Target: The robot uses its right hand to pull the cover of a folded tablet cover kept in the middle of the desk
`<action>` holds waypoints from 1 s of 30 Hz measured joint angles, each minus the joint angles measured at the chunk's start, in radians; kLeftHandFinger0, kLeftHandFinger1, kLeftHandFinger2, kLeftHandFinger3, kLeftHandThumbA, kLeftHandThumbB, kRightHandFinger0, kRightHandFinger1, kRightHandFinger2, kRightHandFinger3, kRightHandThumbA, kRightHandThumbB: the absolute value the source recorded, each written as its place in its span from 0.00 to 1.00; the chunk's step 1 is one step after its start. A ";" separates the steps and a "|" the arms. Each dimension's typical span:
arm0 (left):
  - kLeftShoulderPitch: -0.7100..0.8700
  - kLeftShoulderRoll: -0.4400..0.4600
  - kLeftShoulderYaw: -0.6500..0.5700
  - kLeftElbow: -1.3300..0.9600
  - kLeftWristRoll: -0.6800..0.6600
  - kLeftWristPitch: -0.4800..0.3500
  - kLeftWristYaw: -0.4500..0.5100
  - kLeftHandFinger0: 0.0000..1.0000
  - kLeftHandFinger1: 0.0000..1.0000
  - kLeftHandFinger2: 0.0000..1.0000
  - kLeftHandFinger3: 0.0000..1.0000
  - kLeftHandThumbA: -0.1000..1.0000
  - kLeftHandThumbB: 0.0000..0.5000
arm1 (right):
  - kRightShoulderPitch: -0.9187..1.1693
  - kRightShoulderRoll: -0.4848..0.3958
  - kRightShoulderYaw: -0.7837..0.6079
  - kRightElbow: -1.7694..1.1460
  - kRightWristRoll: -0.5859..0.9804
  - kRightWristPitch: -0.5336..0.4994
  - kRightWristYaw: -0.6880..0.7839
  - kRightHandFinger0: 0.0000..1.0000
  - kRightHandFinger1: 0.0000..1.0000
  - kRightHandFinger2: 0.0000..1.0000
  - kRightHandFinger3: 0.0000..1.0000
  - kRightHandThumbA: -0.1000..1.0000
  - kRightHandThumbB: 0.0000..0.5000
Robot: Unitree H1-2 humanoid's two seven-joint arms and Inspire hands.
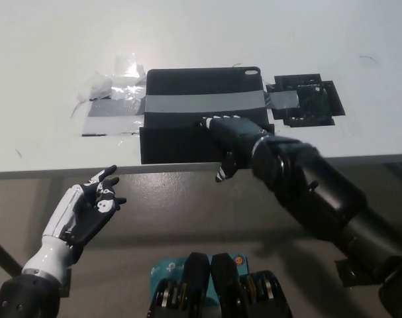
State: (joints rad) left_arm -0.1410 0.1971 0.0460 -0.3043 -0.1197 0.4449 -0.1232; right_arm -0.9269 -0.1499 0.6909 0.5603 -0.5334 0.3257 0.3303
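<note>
1. Low at the left, below the bench (48, 59) edge: white left robot hand (88, 205), resting, fingers loosely spread, holding nothing.
2. Left of centre on the white bench: clear crumpled tape (118, 83) above a grey tape strip (111, 124).
3. Centre, at the near edge: black tablet cover (201, 83), crossed by a grey band.
4. Black right robot hand (232, 136) moving above the cover's front flap, fingertips at the band; grip: cannot tell.
5. Right: black tape patch (313, 103).

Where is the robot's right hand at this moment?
In the head view, the black right hand is moving above the dark tablet cover near the desk's front edge, just below the grey tape strip.
</note>
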 measured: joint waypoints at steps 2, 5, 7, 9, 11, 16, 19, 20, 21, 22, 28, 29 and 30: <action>-0.004 0.002 0.000 0.000 -0.001 0.000 -0.005 0.76 0.95 1.00 1.00 1.00 0.39 | 0.001 0.010 -0.004 0.010 -0.011 0.002 -0.009 1.00 1.00 1.00 1.00 1.00 1.00; -0.012 0.004 0.000 0.000 -0.002 0.000 -0.009 0.75 0.95 1.00 1.00 1.00 0.39 | 0.007 0.018 -0.004 0.017 -0.033 0.002 -0.020 1.00 1.00 1.00 1.00 1.00 1.00; -0.014 0.006 0.000 0.000 -0.003 0.000 -0.011 0.74 0.95 1.00 1.00 1.00 0.41 | 0.016 0.019 -0.004 0.013 -0.049 0.004 -0.028 1.00 1.00 1.00 1.00 1.00 1.00; -0.014 0.007 0.000 0.000 -0.005 0.000 -0.012 0.77 0.96 1.00 1.00 1.00 0.42 | 0.026 0.016 -0.002 -0.008 -0.065 0.008 -0.029 1.00 1.00 1.00 1.00 1.00 1.00; -0.014 0.010 0.000 0.000 -0.008 0.000 -0.015 0.77 0.96 1.00 1.00 1.00 0.41 | 0.039 0.010 0.001 -0.036 -0.081 0.014 -0.029 1.00 1.00 0.97 0.94 1.00 0.96; -0.014 0.011 0.001 0.000 -0.013 0.000 -0.016 0.77 0.97 1.00 1.00 1.00 0.37 | 0.084 0.000 -0.028 -0.119 -0.093 0.030 -0.030 0.62 0.64 0.64 0.73 1.00 0.99; -0.018 0.011 0.001 0.000 -0.015 0.000 -0.017 0.74 0.96 1.00 1.00 1.00 0.37 | 0.111 0.000 -0.067 -0.166 -0.089 0.056 -0.022 0.32 0.47 0.59 0.77 1.00 0.89; -0.018 0.012 0.001 0.000 -0.015 0.000 -0.018 0.75 0.96 1.00 1.00 1.00 0.39 | 0.131 0.000 -0.074 -0.185 -0.087 0.067 -0.012 0.52 0.68 0.72 0.74 1.00 0.86; -0.018 0.013 0.001 0.000 -0.015 0.000 -0.018 0.76 0.96 1.00 1.00 1.00 0.41 | 0.142 0.000 -0.079 -0.196 -0.087 0.070 -0.012 0.59 0.75 0.78 0.77 1.00 0.84; -0.019 0.014 0.001 0.000 -0.016 0.000 -0.019 0.76 0.97 1.00 1.00 1.00 0.41 | 0.158 0.000 -0.094 -0.225 -0.086 0.078 -0.008 0.55 0.71 0.73 0.71 1.00 0.88; -0.022 0.014 0.002 0.000 -0.016 0.001 -0.020 0.75 0.95 1.00 1.00 1.00 0.41 | 0.251 0.020 -0.184 -0.326 -0.083 0.089 0.041 0.85 0.93 0.90 0.91 1.00 0.77; -0.024 0.014 0.002 -0.001 -0.016 0.001 -0.020 0.75 0.95 1.00 1.00 1.00 0.37 | 0.274 0.028 -0.203 -0.346 -0.083 0.090 0.056 0.66 0.70 0.62 0.61 1.00 0.74; -0.025 0.015 0.003 0.000 -0.016 0.001 -0.020 0.74 0.95 1.00 1.00 1.00 0.35 | 0.294 0.036 -0.217 -0.356 -0.082 0.091 0.068 0.53 0.56 0.57 0.59 1.00 0.76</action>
State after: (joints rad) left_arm -0.1656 0.2117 0.0489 -0.3048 -0.1355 0.4454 -0.1435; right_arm -0.6334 -0.1140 0.4736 0.2043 -0.6159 0.4170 0.3979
